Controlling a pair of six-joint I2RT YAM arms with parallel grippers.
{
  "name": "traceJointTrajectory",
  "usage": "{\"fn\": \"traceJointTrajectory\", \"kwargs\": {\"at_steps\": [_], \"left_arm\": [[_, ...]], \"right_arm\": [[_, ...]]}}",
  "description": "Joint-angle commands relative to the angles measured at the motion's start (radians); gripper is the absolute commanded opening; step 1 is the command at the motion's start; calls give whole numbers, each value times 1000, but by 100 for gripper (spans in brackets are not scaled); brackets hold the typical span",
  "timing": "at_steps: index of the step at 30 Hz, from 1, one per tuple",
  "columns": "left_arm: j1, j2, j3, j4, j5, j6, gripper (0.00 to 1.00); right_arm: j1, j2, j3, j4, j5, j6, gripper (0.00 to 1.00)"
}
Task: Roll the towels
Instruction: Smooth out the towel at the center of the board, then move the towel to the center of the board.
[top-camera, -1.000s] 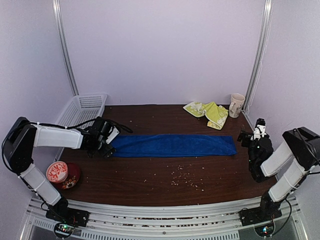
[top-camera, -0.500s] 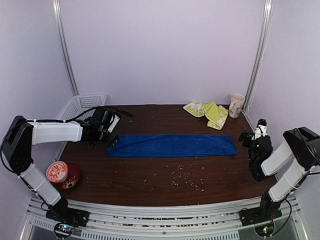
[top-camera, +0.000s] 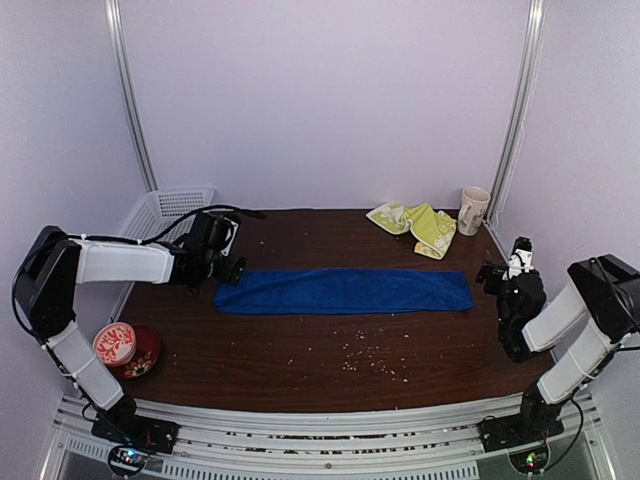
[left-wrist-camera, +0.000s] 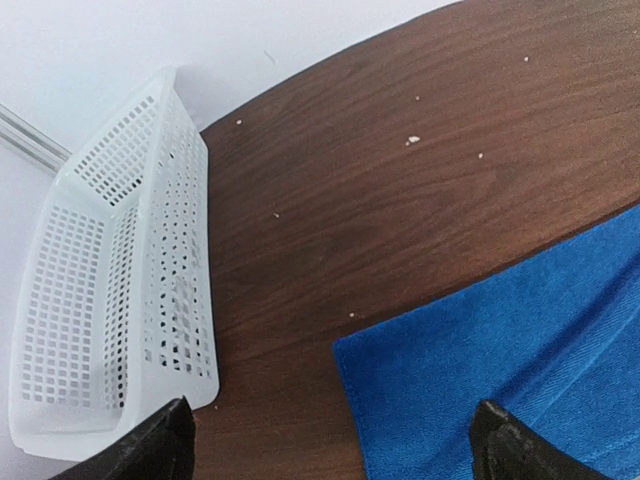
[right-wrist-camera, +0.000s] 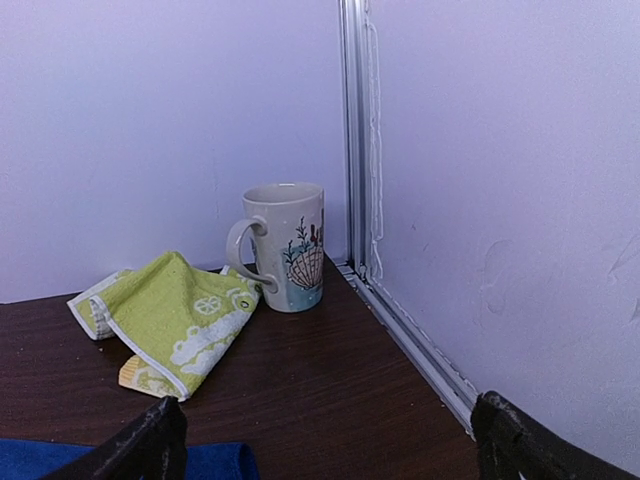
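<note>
A lab-style robot test booth: plain white walls (top-camera: 320, 100) and aluminium posts (top-camera: 130, 110) box in a dark wood table (top-camera: 250, 350), the left arm (top-camera: 120, 262) and right arm (top-camera: 560, 315) are bolted to a metal rail (top-camera: 320, 420) at its near edge, with a mug (top-camera: 473, 210) and basket (top-camera: 170, 212) as props.

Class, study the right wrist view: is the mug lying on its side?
No, the mug stands upright with its mouth up, its handle turned toward the yellow-green towel.

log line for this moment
blue towel: flat, unrolled | green towel: crumpled beside mug | left jaws: open, at blue towel's left end | right jaws: open, empty
</note>
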Motion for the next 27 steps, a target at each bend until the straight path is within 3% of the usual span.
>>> {"fn": "traceJointTrajectory", "kwargs": {"at_steps": [1,3,8,15,20,24,27], "left_arm": [[-4,49,-12,52,-29,-39,98],[-4,57,-8,41,-25,-52,98],[-5,52,-1,15,-7,-68,98],[36,69,41,-47,59,-96,98],[91,104,72,-53,127,-141,98],[104,164,124,-69,125,-133,97],[129,199,144,-55,198,-133,95]], "right_arm": [[-7,-133,41,-159,-32,-18,100],[-7,-210,93,-302,-61,-32,100],[-8,-229,280,-667,-100,-121,100],[-7,-263,589,-1324,-359,-342,100],[-7,-197,716,-1573,-422,-370,100],[-15,-65,851,-1749,-507,-330,96],[-30,55,942,-1830,-558,-301,93]]}}
